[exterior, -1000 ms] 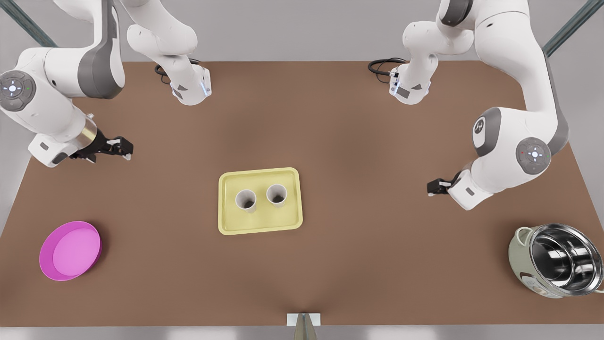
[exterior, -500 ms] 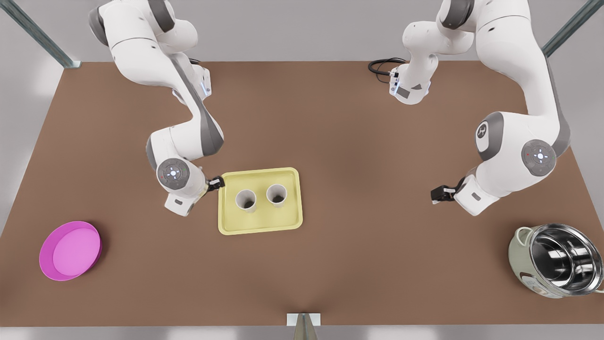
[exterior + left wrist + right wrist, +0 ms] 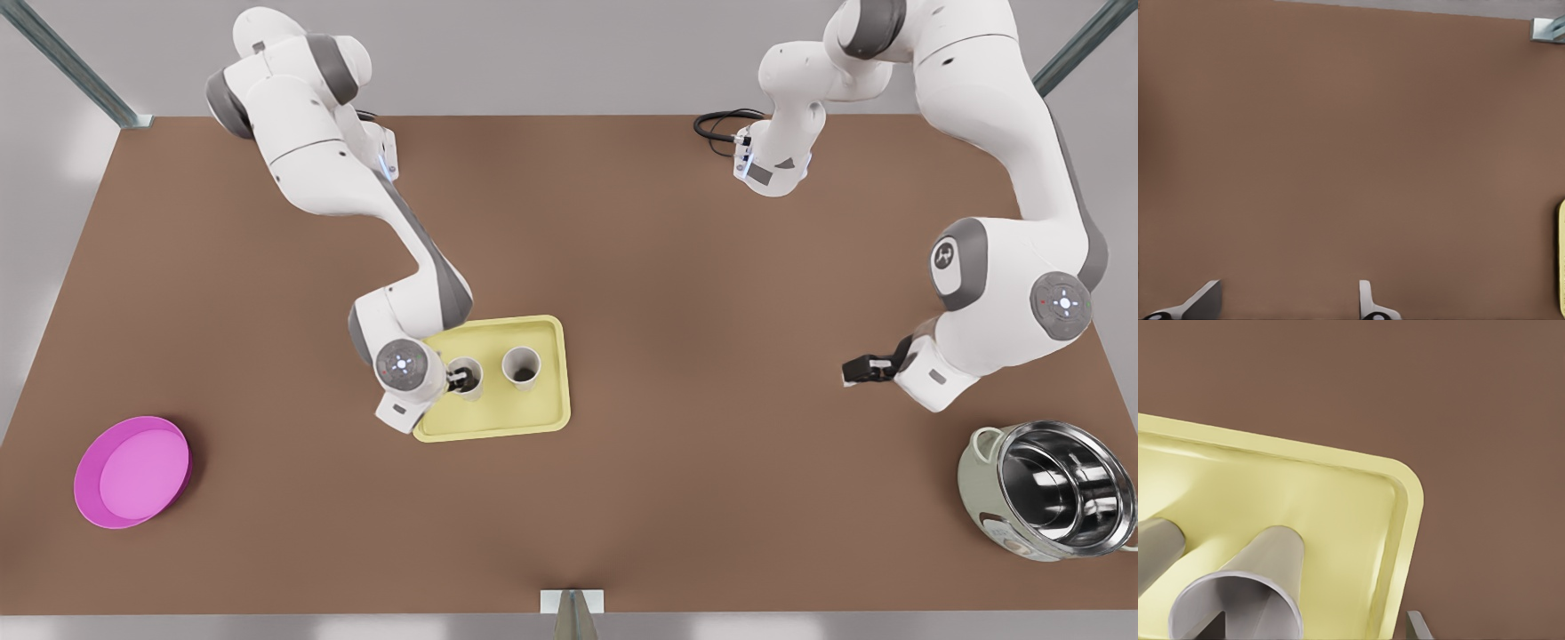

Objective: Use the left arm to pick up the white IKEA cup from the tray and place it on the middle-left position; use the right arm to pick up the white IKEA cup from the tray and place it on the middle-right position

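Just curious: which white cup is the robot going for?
The cup on the front view's left, right gripper at its rim; the other cup stands untouched.

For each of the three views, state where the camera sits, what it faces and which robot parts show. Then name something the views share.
Front view: high above the table, looking down; both arms show, the right gripper at a cup, the left gripper waiting apart.
Left wrist view: on the left arm, facing bare tabletop; its open fingers show.
Right wrist view: on the right arm, close over the tray; both fingers show.
Shared: every view shows the yellow tray.
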Tool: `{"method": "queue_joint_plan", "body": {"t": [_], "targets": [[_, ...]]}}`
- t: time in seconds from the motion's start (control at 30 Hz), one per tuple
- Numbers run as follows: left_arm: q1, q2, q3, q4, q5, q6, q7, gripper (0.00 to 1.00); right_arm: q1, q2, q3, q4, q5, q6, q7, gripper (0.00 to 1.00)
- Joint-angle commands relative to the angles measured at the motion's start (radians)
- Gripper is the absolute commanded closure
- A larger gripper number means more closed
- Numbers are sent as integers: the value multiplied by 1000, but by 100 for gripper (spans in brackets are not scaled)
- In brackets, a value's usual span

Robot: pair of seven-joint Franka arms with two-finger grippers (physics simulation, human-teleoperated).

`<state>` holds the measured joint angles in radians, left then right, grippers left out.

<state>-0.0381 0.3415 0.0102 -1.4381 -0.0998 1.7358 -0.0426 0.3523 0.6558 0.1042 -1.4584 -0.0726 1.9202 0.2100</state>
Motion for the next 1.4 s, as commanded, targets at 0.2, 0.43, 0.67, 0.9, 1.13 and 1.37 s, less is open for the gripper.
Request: {"method": "queue_joint_plan", "body": {"t": [0.2, 0.43, 0.67, 0.9, 1.13, 1.37], "targets": [[-20, -10, -16, 4, -11, -7, 47, 0, 19, 53, 0, -25, 2, 29, 131, 0], [-31, -13, -16, -1, -1, -9, 49, 0, 27, 67, 0, -25, 2, 25, 198, 53], [-71, -16, -16, -1, 89, -10, 40, 0, -9, 62, -8, -25, 5, 16, 183, 64], [-75, -25, -19, 7, 77, -18, 26, 0, -41, 28, -8, -17, 11, 13, 158, 80], [-86, -29, -84, 13, 81, -16, -66, 0, -134, -91, -15, 1, 108, -102, 34, 82], [-97, -25, -90, 13, 74, -15, -94, 0, -440, -68, -14, 21, 22, -119, -636, 82]]}}
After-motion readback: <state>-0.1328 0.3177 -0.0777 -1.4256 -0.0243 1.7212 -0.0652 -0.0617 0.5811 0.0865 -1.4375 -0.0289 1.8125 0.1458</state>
